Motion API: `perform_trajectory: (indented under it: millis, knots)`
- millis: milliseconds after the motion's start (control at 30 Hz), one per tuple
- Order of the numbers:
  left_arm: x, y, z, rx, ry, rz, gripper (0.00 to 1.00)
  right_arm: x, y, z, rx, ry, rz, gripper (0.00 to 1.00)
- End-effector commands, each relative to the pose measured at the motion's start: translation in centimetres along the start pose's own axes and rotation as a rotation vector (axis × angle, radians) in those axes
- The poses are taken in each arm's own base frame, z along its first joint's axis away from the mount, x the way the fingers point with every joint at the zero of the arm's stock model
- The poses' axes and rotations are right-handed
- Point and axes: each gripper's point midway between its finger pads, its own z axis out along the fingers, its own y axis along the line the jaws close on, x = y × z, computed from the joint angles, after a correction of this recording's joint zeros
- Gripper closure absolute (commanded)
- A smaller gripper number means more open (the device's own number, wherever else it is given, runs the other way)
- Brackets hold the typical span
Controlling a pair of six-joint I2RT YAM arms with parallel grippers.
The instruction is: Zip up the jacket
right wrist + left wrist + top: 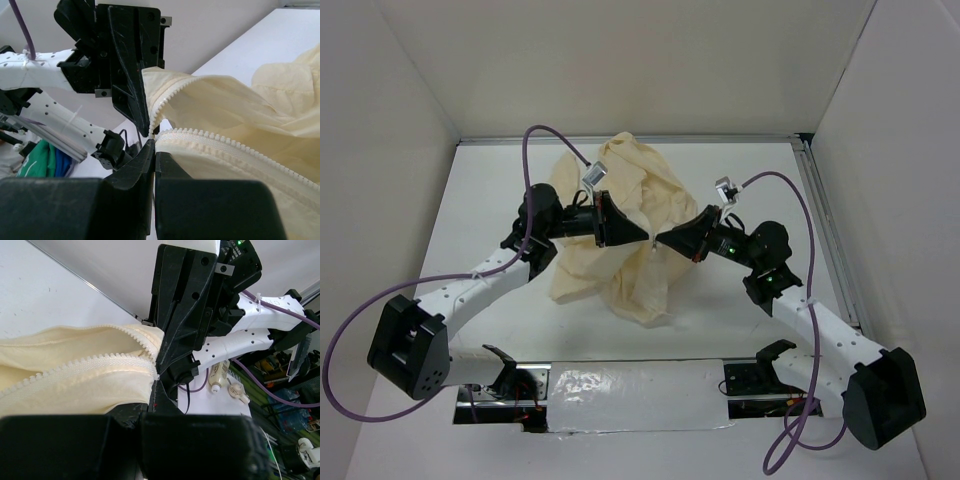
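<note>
Squarely nose to nose, both pincers meet over the jacket, each holding one end of the open zip.

The jacket lies heaped on the table between the two arms. In the right wrist view, the left gripper is clamped on the end of the upper tooth row. The right gripper is pinched tight on the end of the lower tooth row. Both rows begin at the tips, just beside each other, and run off as a narrow V into the heap. Neither arm is nearer. Joining likely turns on lining up those two ends. I cannot make out a slider.
</note>
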Motion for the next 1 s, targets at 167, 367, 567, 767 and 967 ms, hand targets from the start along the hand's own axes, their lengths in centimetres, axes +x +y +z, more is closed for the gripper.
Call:
perform_trajectory:
  millis: [167, 367, 567, 767, 967]
  knots:
    - [-2.0, -1.9, -0.6, 0.018, -0.073, 0.092, 1.0, -1.5, 1.5, 0.0, -0.035, -0.012, -0.064, 1.0]
    - [-1.7, -1.7, -0.3, 0.032, -0.056, 0.079, 1.0, -1.9, 2.0, 0.0, -0.054, -0.026, -0.073, 1.0]
    - [-1.4, -1.4, 0.2, 0.021, -0.052, 0.067, 1.0, -2.5, 2.6, 0.3, -0.09, -0.04, -0.069, 1.0]
    - [-1.6, -0.9, 0.2, -0.014, -0.072, 0.058, 1.0, -2.0, 3.0, 0.6, -0.114, -0.006, -0.063, 1.0]
    - [-1.7, -1.2, 0.0, -0.016, -0.083, 0.077, 1.0, -2.0, 3.0, 0.2, -0.098, -0.012, -0.069, 1.0]
